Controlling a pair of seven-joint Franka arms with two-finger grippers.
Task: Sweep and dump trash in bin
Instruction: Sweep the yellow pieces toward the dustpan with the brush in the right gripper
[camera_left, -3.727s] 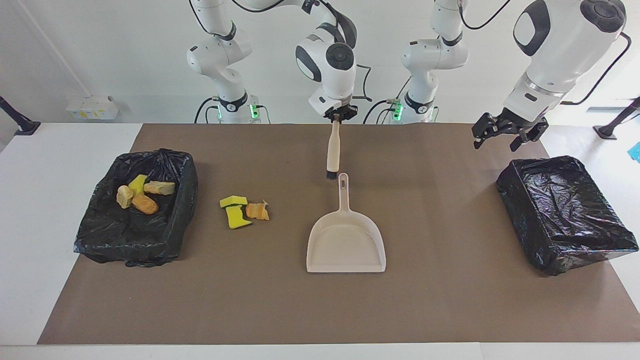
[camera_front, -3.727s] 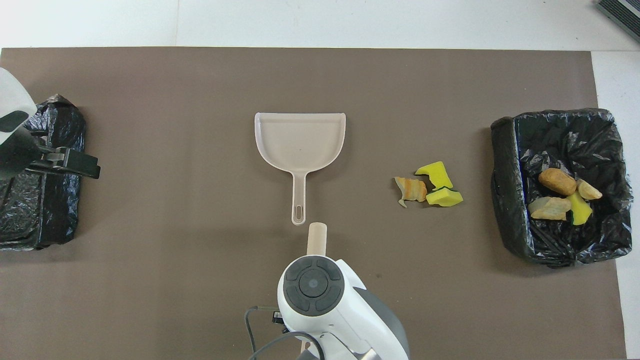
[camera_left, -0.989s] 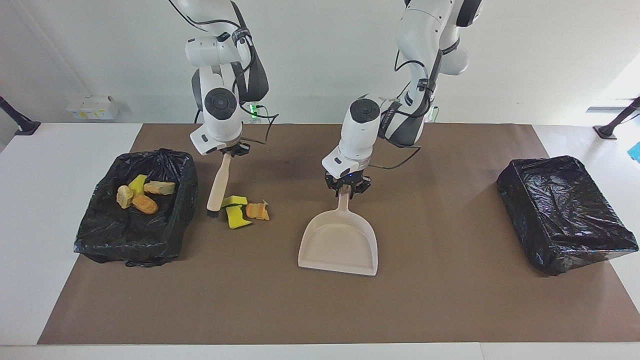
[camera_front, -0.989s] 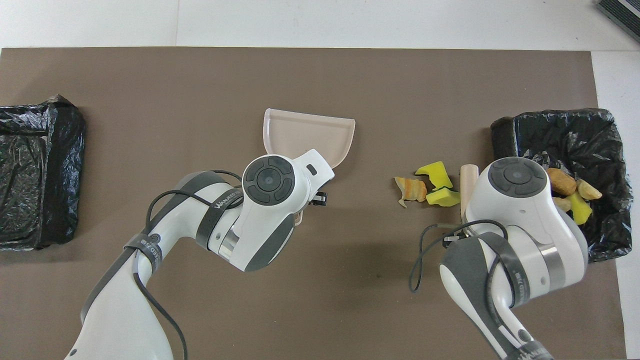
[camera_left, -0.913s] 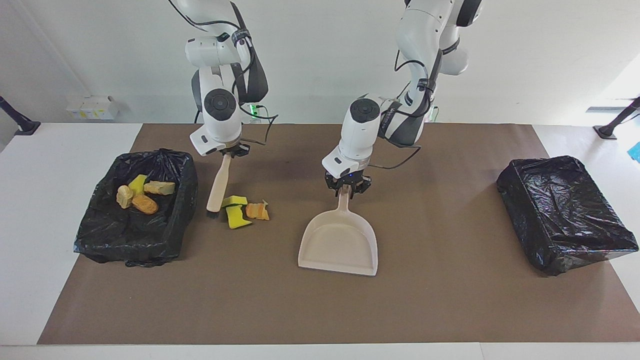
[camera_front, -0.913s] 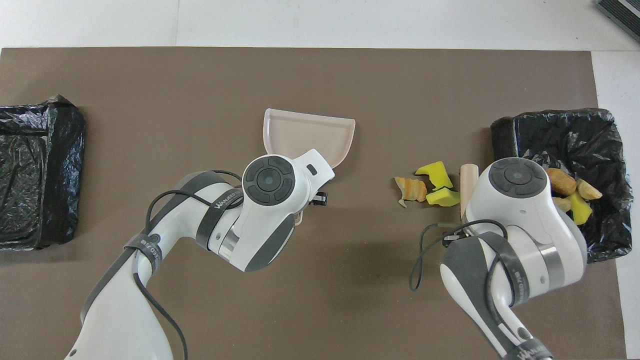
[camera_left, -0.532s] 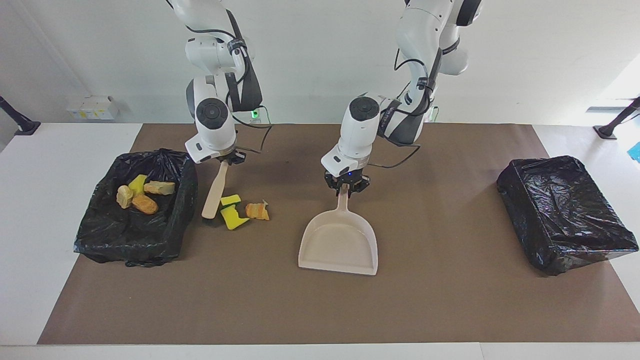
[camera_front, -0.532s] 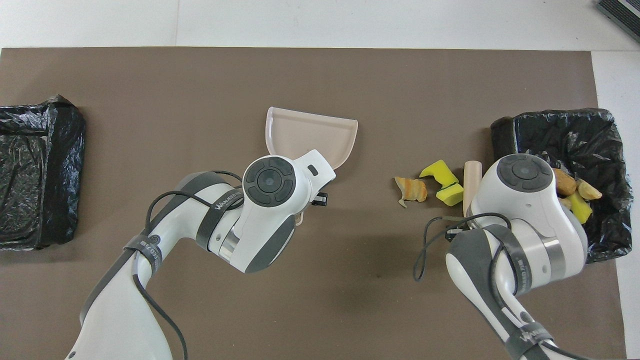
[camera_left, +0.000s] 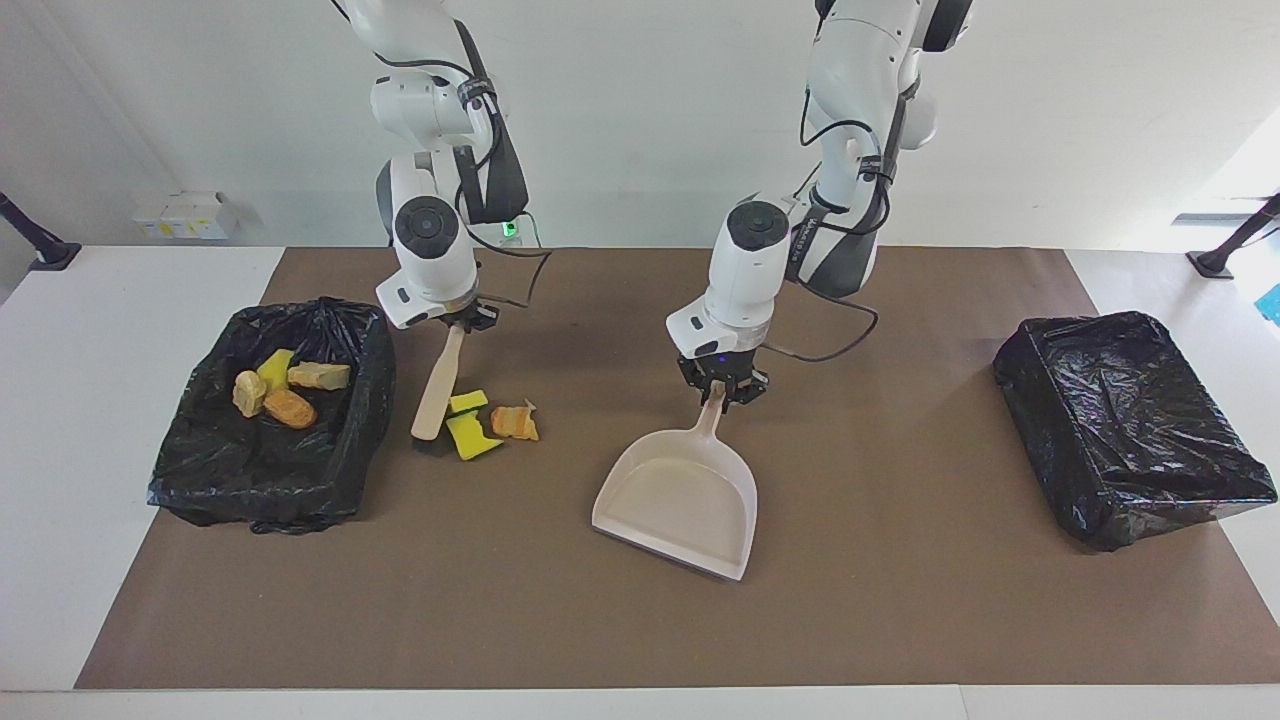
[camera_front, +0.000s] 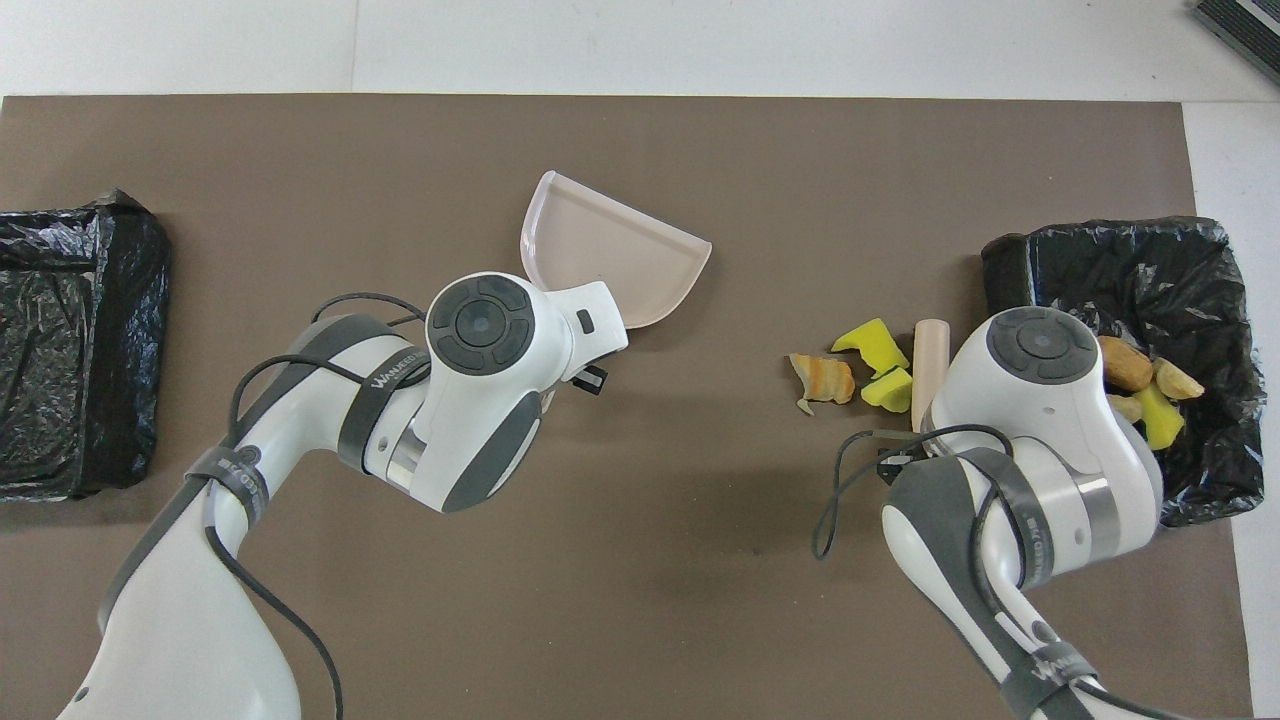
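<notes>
Toward the right arm's end of the brown mat (camera_left: 900, 620), three loose bits of trash lie just beside the open black-lined bin (camera_left: 205, 480): two yellow-green sponge chunks (camera_left: 468, 425) and a tan-orange striped piece (camera_left: 515, 421). The right gripper (camera_left: 465, 322) is closed tight on the top of a beige hand brush (camera_left: 437, 392), which slants down so its dark bristle end sits on the mat between the bin and the sponge chunks, touching or almost touching the nearer one. Four more lumps (camera_left: 280, 385) rest inside that bin. Near the middle of the table, the left gripper (camera_left: 722, 390) is clamped on the handle of the beige dustpan (camera_left: 680, 500); the pan is skewed, its mouth turned away from the robots and partly toward the loose trash, well apart from it. A second bin (camera_left: 1130, 430), its black liner closed over, sits at the left arm's end.
</notes>
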